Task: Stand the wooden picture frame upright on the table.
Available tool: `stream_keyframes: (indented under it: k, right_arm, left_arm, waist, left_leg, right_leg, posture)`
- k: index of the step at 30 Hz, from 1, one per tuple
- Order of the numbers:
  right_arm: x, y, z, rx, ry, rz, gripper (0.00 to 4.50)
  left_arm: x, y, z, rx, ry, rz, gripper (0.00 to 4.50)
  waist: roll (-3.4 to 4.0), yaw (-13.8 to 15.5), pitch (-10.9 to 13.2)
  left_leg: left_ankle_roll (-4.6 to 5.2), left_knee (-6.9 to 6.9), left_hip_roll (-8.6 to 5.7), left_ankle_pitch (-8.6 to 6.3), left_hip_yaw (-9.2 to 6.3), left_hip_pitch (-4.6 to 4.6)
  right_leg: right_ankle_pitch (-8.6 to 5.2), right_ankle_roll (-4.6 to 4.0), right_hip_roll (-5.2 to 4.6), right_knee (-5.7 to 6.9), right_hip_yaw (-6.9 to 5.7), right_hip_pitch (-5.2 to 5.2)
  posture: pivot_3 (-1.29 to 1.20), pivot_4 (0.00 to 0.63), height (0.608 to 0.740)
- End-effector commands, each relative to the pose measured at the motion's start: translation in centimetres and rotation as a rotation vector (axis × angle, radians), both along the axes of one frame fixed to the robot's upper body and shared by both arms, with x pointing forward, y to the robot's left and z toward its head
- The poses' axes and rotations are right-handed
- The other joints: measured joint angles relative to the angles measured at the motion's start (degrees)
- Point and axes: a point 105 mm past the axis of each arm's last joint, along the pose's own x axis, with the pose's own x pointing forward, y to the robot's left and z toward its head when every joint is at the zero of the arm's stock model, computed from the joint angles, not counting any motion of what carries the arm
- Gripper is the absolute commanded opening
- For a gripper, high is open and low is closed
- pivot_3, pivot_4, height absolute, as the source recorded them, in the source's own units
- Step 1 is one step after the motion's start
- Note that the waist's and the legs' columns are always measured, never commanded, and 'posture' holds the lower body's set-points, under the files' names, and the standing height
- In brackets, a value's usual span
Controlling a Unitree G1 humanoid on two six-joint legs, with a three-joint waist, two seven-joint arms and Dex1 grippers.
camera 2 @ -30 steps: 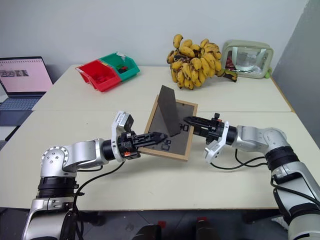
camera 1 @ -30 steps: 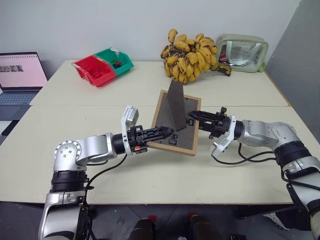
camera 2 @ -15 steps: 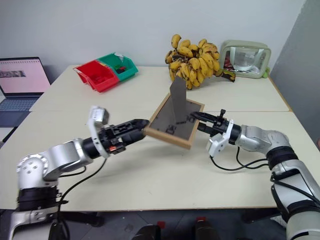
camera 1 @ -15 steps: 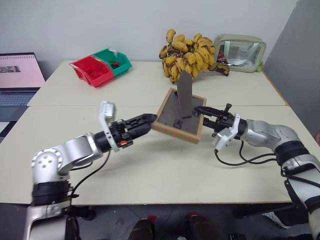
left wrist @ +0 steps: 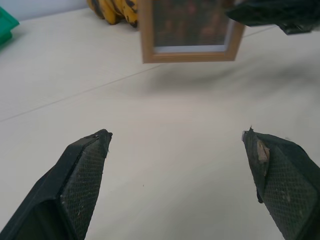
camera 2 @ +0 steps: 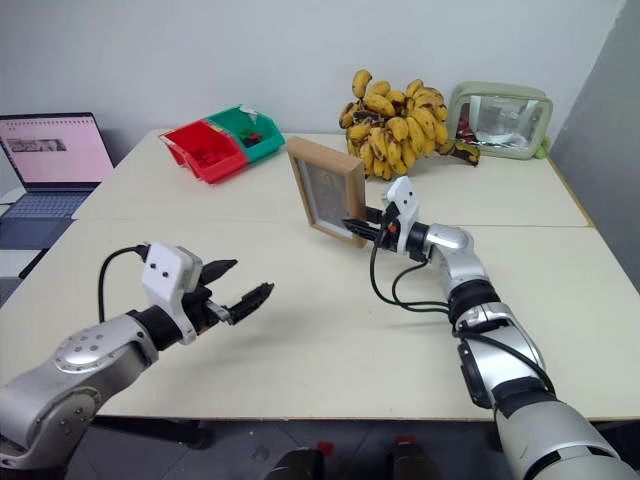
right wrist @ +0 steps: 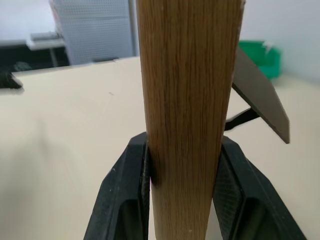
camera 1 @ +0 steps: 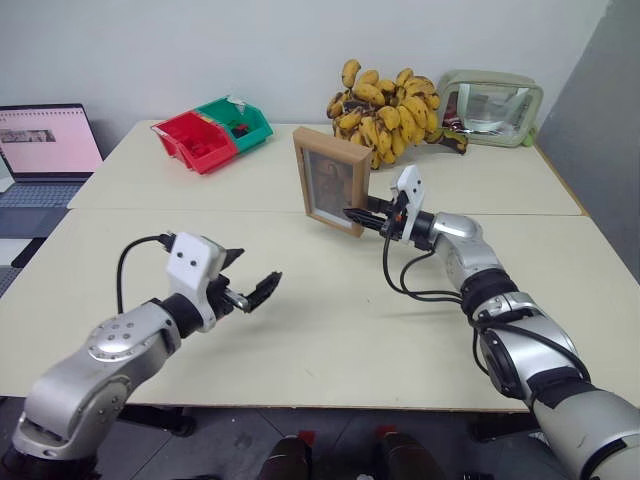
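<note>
The wooden picture frame [camera 1: 328,180] stands upright over the middle of the table [camera 1: 330,330], its dark portrait facing me. My right gripper [camera 1: 356,215] is shut on its lower right edge. The right wrist view shows both fingers [right wrist: 131,192] pressed on the wooden edge [right wrist: 187,100], with the fold-out stand [right wrist: 257,100] swung out behind. Whether the frame's bottom rests on the table I cannot tell; a shadow lies under it [left wrist: 190,30]. My left gripper [camera 1: 250,272] is open and holds nothing. It hovers over the near left part of the table, well apart from the frame.
A bunch of bananas [camera 1: 390,105] and a pale green glass-fronted case [camera 1: 490,95] sit at the back right. Red [camera 1: 190,140] and green [camera 1: 235,120] bins stand at the back left. A laptop [camera 1: 45,150] is off the far left edge.
The frame swung up from lying back-up and tilted to upright, picture toward me. My left gripper let go, opened wide and drew back to the near left. The right kept its grip.
</note>
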Motion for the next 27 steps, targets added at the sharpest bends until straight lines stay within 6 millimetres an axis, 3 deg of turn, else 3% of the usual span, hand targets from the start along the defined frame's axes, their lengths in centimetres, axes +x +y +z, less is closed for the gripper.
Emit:
stream_keyframes:
  k: [1, 10, 12, 17, 20, 23, 27]
  right_arm:
    - [-1.2, 1.0, -1.4, 0.021, 0.143, 0.114, 1.27]
    - [-1.5, 0.7, -4.6, -0.029, 0.269, 0.087, 1.27]
    - [-1.3, 0.5, -4.8, -0.023, 0.290, 0.064, 1.98]
    - [-1.5, 0.0, -5.4, -0.059, 0.266, 0.067, 3.15]
    - [-1.6, -1.7, -6.1, -0.113, 0.246, 0.052, 3.84]
    - [-2.3, -4.6, -7.1, -0.218, 0.202, 0.048, 4.46]
    - [-3.1, -8.2, -6.5, -0.364, 0.064, -0.049, 4.46]
  left_arm:
    - [-0.4, -0.1, 0.7, 0.011, -0.076, 0.022, 4.50]
    - [-0.4, -0.7, 0.3, -0.019, -0.061, 0.030, 4.50]
    - [-0.1, -0.8, -0.2, -0.007, -0.054, 0.027, 4.50]
    - [0.5, -0.8, -0.3, -0.003, -0.050, 0.020, 4.50]
    - [1.0, 0.1, -1.4, 0.012, -0.027, 0.041, 4.50]
    - [1.3, 0.9, -2.0, 0.039, -0.021, 0.040, 4.50]
    - [2.3, 2.6, -1.3, 0.024, 0.004, 0.056, 4.50]
  waist:
    - [0.00, 0.13, 0.00]
    - [0.01, 0.07, 0.00]
    - [0.00, 0.02, 0.00]
    - [0.00, -0.08, 0.00]
    - [0.00, -0.11, 0.00]
    - [0.00, 0.04, 0.00]
    - [0.00, 0.35, 0.00]
  left_leg:
    - [0.01, -0.07, 0.00, -0.01, 0.03, 0.03]
    - [0.02, -0.09, 0.02, -0.01, 0.07, 0.00]
    - [0.01, -0.09, 0.02, -0.01, 0.08, 0.03]
    - [0.01, -0.09, 0.01, -0.01, 0.07, 0.03]
    - [0.01, -0.09, 0.01, -0.01, 0.06, 0.02]
    - [0.01, -0.09, 0.00, -0.01, 0.05, 0.02]
    - [0.01, -0.09, 0.00, -0.01, 0.00, -0.02]
  right_leg:
    - [0.00, 0.00, -0.01, -0.04, 0.02, 0.01]
    - [0.00, 0.01, 0.01, 0.01, 0.01, -0.07]
    - [0.00, 0.01, 0.02, 0.03, 0.02, -0.04]
    - [0.00, 0.01, 0.04, 0.03, 0.00, -0.03]
    - [0.00, 0.02, 0.05, 0.02, 0.00, -0.03]
    - [-0.01, 0.02, 0.05, 0.01, -0.01, -0.03]
    - [-0.01, 0.03, 0.02, -0.05, -0.04, -0.01]
  posture:
    - [0.00, 0.150, 0.740]
    - [0.00, 0.150, 0.740]
    - [0.00, 0.150, 0.740]
    - [0.00, 0.150, 0.740]
    - [0.00, 0.150, 0.740]
    - [0.00, 0.150, 0.740]
    - [0.00, 0.150, 0.740]
